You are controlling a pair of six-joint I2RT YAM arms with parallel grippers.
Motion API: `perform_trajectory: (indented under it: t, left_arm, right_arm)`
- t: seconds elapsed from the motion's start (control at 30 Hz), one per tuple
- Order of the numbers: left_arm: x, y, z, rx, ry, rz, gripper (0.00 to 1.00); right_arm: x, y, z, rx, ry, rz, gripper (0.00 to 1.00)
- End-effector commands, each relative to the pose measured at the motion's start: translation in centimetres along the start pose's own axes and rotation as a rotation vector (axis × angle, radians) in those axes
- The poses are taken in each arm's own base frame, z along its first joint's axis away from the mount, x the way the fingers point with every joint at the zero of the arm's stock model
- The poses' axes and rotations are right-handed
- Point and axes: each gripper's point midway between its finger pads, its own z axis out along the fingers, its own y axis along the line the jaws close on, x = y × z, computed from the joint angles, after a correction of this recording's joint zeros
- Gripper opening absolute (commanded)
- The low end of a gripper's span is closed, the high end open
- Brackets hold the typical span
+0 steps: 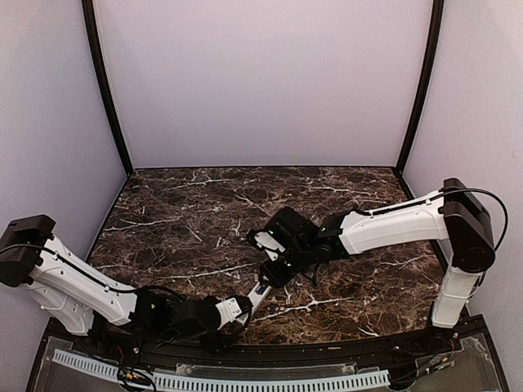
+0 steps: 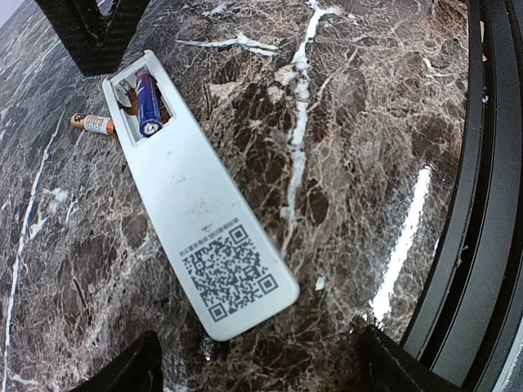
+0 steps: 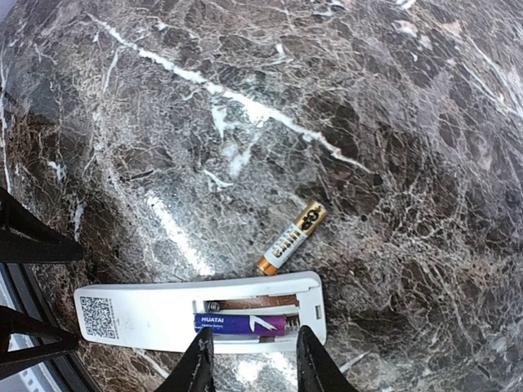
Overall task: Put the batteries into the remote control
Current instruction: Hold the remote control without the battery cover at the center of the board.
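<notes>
At remote (image 3: pixel 155 314), L fingers (image 2: pixel 122 367) wide, R fingers (image 3: pixel 198 367) part-open, both empty.

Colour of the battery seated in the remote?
Seated battery: purple with white lettering; clearest in right wrist view.

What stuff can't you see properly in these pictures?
Remote control: its underside lies on the table, hidden in all views.
Loose battery: the remote hides one end, left wrist view.
Loaded battery: too small to tell apart in the top view.
Left fingers: cut off by the left wrist view's bottom edge.
</notes>
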Motion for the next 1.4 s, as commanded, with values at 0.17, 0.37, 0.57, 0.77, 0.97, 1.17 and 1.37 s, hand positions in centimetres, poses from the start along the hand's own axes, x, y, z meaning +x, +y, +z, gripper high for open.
perform_trajectory:
  t: [0.17,0.37,0.57,0.77,0.97,1.17,1.37]
  left_arm:
    - [0.4,0.5,1.1,-0.034,0.044,0.025,0.75]
    - [0.6,1.3,2.0,-0.080,0.080,0.023,0.65]
    - [0.5,0.9,1.8,-0.049,0.070,0.027,0.52]
    - [0.4,0.8,1.6,-0.038,0.062,0.028,0.39]
    - [0.5,1.1,1.5,-0.053,0.063,0.021,0.26]
    - [0.5,1.0,1.5,-0.051,0.064,0.021,0.15]
    - [0.5,1.1,1.5,-0.054,0.066,0.021,0.09]
  right_arm:
    - [-1.3,2.2,0.0,-0.071,-0.145,-0.069,0.32]
    - [-0.3,2.5,0.1,-0.086,-0.153,-0.056,0.31]
    - [0.4,3.0,0.3,-0.094,-0.155,-0.074,0.31]
    - [-0.4,3.0,0.7,-0.071,-0.173,-0.066,0.30]
    - [-0.1,2.9,0.9,-0.055,-0.166,-0.052,0.29]
    - [0.6,2.6,0.0,-0.041,-0.155,0.004,0.28]
    - [1.5,1.7,-0.7,0.007,-0.152,0.037,0.26]
